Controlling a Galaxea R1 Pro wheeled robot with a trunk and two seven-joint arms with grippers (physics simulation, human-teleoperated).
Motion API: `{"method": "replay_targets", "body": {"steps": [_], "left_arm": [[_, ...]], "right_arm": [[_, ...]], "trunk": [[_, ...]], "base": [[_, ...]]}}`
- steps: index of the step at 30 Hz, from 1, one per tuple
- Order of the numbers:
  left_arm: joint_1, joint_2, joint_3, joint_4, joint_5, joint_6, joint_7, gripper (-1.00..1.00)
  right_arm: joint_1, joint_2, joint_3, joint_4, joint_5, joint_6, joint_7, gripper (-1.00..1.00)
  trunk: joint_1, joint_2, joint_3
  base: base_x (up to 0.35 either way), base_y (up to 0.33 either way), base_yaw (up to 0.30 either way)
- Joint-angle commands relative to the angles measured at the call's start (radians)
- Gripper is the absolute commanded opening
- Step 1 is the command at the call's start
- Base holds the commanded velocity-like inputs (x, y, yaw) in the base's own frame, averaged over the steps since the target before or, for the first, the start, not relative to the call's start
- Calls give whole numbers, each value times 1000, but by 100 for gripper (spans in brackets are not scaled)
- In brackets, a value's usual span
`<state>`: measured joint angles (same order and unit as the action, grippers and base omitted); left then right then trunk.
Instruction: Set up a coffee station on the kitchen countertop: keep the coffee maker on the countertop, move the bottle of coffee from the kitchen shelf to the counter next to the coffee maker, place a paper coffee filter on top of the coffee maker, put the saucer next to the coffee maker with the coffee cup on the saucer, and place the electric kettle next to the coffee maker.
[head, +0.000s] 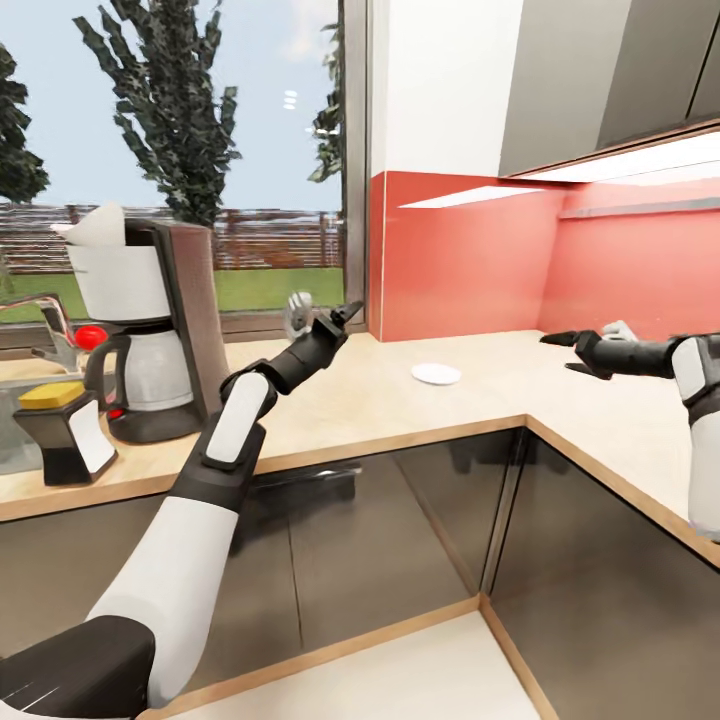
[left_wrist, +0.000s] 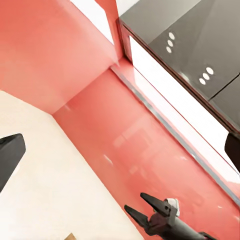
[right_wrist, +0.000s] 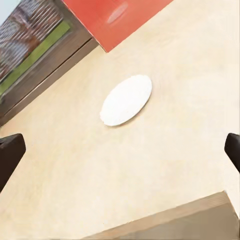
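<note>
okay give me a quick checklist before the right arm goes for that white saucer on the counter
1. Saucer in sight, flat on the countertop: ok.
2. Nothing resting on the saucer: ok.
3. Right claw open and carrying nothing: ok.
4. Left claw apart from the saucer: ok.
5. Free counter beside the coffee maker on the saucer's side: ok.
6. Paper filter on top of the coffee maker: ok.

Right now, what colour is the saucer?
Plain white; the saucer shows best in the right wrist view, lying on the counter.
</note>
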<state>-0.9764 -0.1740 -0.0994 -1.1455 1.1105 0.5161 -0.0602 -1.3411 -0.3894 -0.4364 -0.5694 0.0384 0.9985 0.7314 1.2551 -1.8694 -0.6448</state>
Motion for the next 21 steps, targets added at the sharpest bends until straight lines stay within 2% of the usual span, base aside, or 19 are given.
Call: {"method": "replay_targets", "body": {"steps": [1,4,5,6,7,9,11,12,15,19,21], "left_arm": [[-1,0,1,8,3,4,-1,100],[-1,0,2,19,3,4,-1,100],[-1,0,2,25,3,4,-1,100],[-1,0,2,28,3,4,-1,100],[-1,0,4,33,3,4,-1,100],[-1,0,6,36,3,4,-1,100],[-1,0,8,37,3,4,-1,100],[-1,0,9,38,3,4,-1,100],[-1,0,9,39,3,4,-1,100],[-1,0,9,41,3,3,-1,100],[-1,0,8,41,3,3,-1,100]], "right_arm": [[-1,38,-2,-1,6,5,3,100],[-1,98,0,-14,7,6,1,100],[-1,131,1,-41,8,8,-2,100],[-1,146,1,-60,8,9,-3,100],[-1,178,3,-125,8,15,-7,100],[0,194,10,-168,8,18,-8,100],[10,203,45,-202,8,20,-9,100],[21,206,78,-230,9,21,-9,100],[41,211,129,-276,9,20,-12,100],[48,218,143,-250,4,15,-52,100],[50,230,144,-227,-9,9,-78,100]], "trunk": [[0,-1,-1],[0,-1,-1],[0,-1,-1],[0,-1,-1],[0,-1,-1],[0,-1,-1],[0,-1,-1],[0,-1,-1],[0,-1,-1],[0,-1,-1],[0,-1,-1]], "base": [[17,-15,0],[11,-9,0],[5,-5,0],[4,-4,0],[2,-2,0],[1,-1,0],[0,0,0],[0,0,0],[0,0,0],[0,0,0],[0,0,0]]}}
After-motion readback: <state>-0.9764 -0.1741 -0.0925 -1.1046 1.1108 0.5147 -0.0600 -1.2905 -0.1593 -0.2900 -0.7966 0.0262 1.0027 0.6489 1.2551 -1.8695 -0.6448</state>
